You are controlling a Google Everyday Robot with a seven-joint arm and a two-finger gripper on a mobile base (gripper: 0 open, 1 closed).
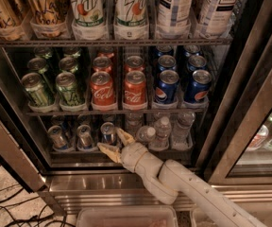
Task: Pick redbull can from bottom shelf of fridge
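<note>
We see the end effector [109,139] reaching into the lowest level of the fridge [247,103], at the front of the bottom shelf [70,152]. It is released: its two pale fingers [124,136] are spread apart in a V. One finger points up just to the right of the redbull can [108,131], and the other lies low across the front of it. From this angle we cannot tell whether either finger touches the can.

That can is the rightmost of three slim silver-topped cans standing upright in a row at the front left of the bottom shelf. The other two slim cans [84,136] stand to its left, with more ranged behind them in the dark. Just to the right of the end effector, on the same shelf, stand clear water bottles [162,132].

The white arm [192,189] comes up from the lower right, crossing the steel sill below the shelf.

On the rack above stand green cans [37,90], red cola cans [103,89] and blue cola cans [166,86], left to right. Higher still are tall bottles [86,8]
</note>
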